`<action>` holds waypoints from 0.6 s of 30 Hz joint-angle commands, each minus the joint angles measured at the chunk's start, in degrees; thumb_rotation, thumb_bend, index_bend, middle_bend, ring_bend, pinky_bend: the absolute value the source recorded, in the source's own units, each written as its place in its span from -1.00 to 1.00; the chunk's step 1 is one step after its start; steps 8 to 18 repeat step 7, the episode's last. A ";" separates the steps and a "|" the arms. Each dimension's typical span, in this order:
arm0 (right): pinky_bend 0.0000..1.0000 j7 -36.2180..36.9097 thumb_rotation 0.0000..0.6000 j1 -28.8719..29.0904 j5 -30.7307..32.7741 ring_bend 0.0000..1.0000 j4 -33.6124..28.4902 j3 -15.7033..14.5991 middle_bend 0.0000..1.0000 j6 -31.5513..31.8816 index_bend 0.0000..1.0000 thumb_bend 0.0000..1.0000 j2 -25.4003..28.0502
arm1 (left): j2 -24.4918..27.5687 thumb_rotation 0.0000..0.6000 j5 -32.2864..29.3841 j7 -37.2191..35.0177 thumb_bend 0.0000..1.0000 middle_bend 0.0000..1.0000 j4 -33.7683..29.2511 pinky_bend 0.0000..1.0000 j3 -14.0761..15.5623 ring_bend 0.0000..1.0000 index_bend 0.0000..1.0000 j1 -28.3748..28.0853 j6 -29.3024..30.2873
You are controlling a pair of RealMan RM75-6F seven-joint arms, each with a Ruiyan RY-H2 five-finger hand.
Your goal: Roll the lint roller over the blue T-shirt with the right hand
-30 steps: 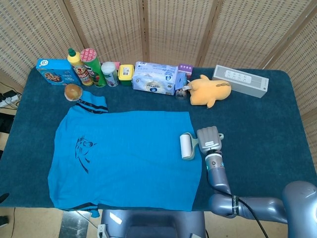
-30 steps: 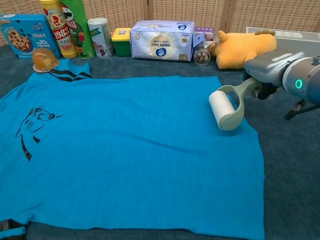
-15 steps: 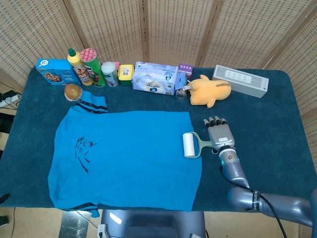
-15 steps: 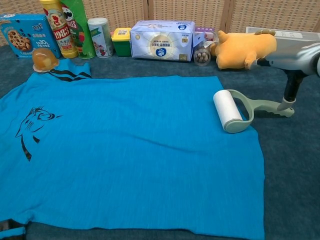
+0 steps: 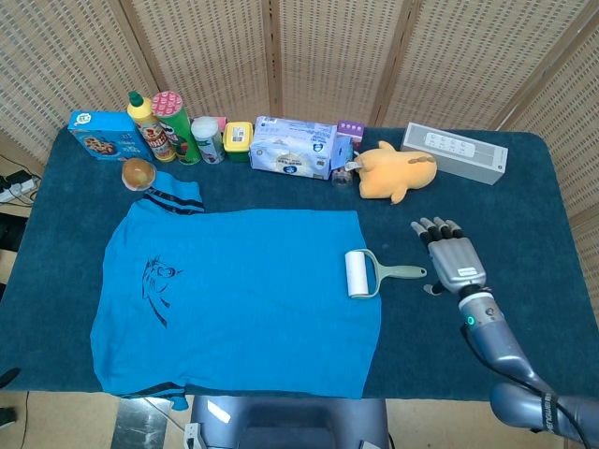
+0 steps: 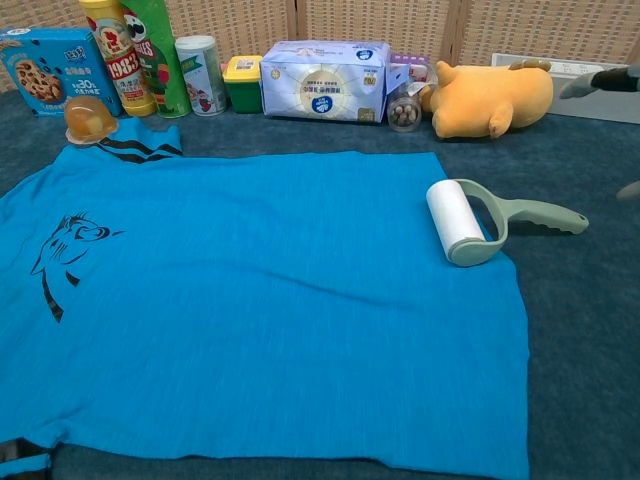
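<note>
The blue T-shirt (image 5: 234, 295) (image 6: 250, 300) lies flat on the dark blue tablecloth, a black print near its left side. The lint roller (image 5: 365, 274) (image 6: 470, 220) lies on the shirt's right edge, its white roll on the fabric and its pale green handle pointing right onto the cloth. My right hand (image 5: 452, 258) hovers to the right of the handle's end, fingers spread, holding nothing; in the chest view only its fingertips (image 6: 605, 82) show at the right edge. My left hand is in neither view.
Along the back edge stand a cookie box (image 5: 101, 134), bottles and cans (image 5: 168, 126), a tissue pack (image 5: 295, 147), a yellow plush toy (image 5: 398, 170) and a white box (image 5: 456, 152). A round bun-like item (image 5: 138, 173) sits by the shirt's collar.
My right hand let go of the lint roller and drew away to the right. The roller now lies still on the shirt's right edge.
</note>
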 commanded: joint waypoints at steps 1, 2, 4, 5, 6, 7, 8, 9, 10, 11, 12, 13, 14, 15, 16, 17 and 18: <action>-0.95 16.13 1.00 -10.59 -15.91 -1.00 7.71 -3.51 -1.00 11.06 -1.00 -1.00 0.31 | 0.31 1.00 0.22 -0.55 -0.84 -1.00 0.25 -0.99 0.16 -1.00 -1.00 -0.29 -0.54; -0.96 18.73 1.00 -12.10 -17.15 -1.00 8.62 -4.16 -1.00 12.27 -1.00 -1.00 0.42 | 0.31 1.00 0.47 -0.53 -0.84 -1.00 0.25 -0.99 0.22 -1.00 -1.00 -0.27 -0.47; -0.96 21.48 1.00 -13.87 -18.64 -1.00 9.38 -4.85 -1.00 13.68 -1.00 -1.00 0.96 | 0.32 1.00 1.13 -0.51 -0.83 -1.00 0.34 -0.99 0.45 -1.00 -1.00 -0.16 -0.35; -0.96 22.34 1.00 -14.59 -19.31 -1.00 9.57 -5.11 -1.00 14.34 -1.00 -1.00 1.26 | 0.34 1.00 1.48 -0.58 -0.84 -1.00 0.43 -0.99 0.57 -1.00 -1.00 -0.14 -0.32; -0.96 23.00 1.00 -15.31 -19.78 -1.00 9.72 -5.35 -1.00 14.90 -1.00 -1.00 1.56 | 0.37 1.00 1.85 -0.68 -0.83 -1.00 0.50 -0.99 0.69 -1.00 -1.00 -0.14 -0.35; -0.96 23.56 1.00 -15.99 -20.19 -1.00 9.74 -5.59 -1.00 15.39 -1.00 -1.00 1.89 | 0.41 1.00 2.18 -0.77 -0.84 -1.00 0.60 -0.99 0.81 -1.00 -1.00 -0.16 -0.41; -0.96 23.56 1.00 -15.99 -20.19 -1.00 9.74 -5.59 -1.00 15.39 -1.00 -1.00 1.89 | 0.41 1.00 2.18 -0.77 -0.84 -1.00 0.60 -0.99 0.81 -1.00 -1.00 -0.16 -0.41; -0.96 23.56 1.00 -15.99 -20.19 -1.00 9.74 -5.59 -1.00 15.39 -1.00 -1.00 1.89 | 0.41 1.00 2.18 -0.77 -0.84 -1.00 0.60 -0.99 0.81 -1.00 -1.00 -0.16 -0.41; -0.96 23.56 1.00 -15.99 -20.19 -1.00 9.74 -5.59 -1.00 15.39 -1.00 -1.00 1.89 | 0.41 1.00 2.18 -0.77 -0.84 -1.00 0.60 -0.99 0.81 -1.00 -1.00 -0.16 -0.41; -0.96 23.56 1.00 -15.99 -20.19 -1.00 9.74 -5.59 -1.00 15.39 -1.00 -1.00 1.89 | 0.41 1.00 2.18 -0.77 -0.84 -1.00 0.60 -0.99 0.81 -1.00 -1.00 -0.16 -0.41; -0.96 23.56 1.00 -15.99 -20.19 -1.00 9.74 -5.59 -1.00 15.39 -1.00 -1.00 1.89 | 0.41 1.00 2.18 -0.77 -0.84 -1.00 0.60 -0.99 0.81 -1.00 -1.00 -0.16 -0.41; -0.96 23.56 1.00 -15.99 -20.19 -1.00 9.74 -5.59 -1.00 15.39 -1.00 -1.00 1.89 | 0.41 1.00 2.18 -0.77 -0.84 -1.00 0.60 -0.99 0.81 -1.00 -1.00 -0.16 -0.41; -0.96 23.56 1.00 -15.99 -20.19 -1.00 9.74 -5.59 -1.00 15.39 -1.00 -1.00 1.89 | 0.41 1.00 2.18 -0.77 -0.84 -1.00 0.60 -0.99 0.81 -1.00 -1.00 -0.16 -0.41; -0.96 23.56 1.00 -15.99 -20.19 -1.00 9.74 -5.59 -1.00 15.39 -1.00 -1.00 1.89 | 0.41 1.00 2.18 -0.77 -0.84 -1.00 0.60 -0.99 0.81 -1.00 -1.00 -0.16 -0.41; -0.96 23.56 1.00 -15.99 -20.19 -1.00 9.74 -5.59 -1.00 15.39 -1.00 -1.00 1.89 | 0.41 1.00 2.18 -0.77 -0.84 -1.00 0.60 -0.99 0.81 -1.00 -1.00 -0.16 -0.41; -0.96 23.56 1.00 -15.99 -20.19 -1.00 9.74 -5.59 -1.00 15.39 -1.00 -1.00 1.89 | 0.41 1.00 2.18 -0.77 -0.84 -1.00 0.60 -0.99 0.81 -1.00 -1.00 -0.16 -0.41; -0.96 23.56 1.00 -15.99 -20.19 -1.00 9.74 -5.59 -1.00 15.39 -1.00 -1.00 1.89 | 0.41 1.00 2.18 -0.77 -0.84 -1.00 0.60 -0.99 0.81 -1.00 -1.00 -0.16 -0.41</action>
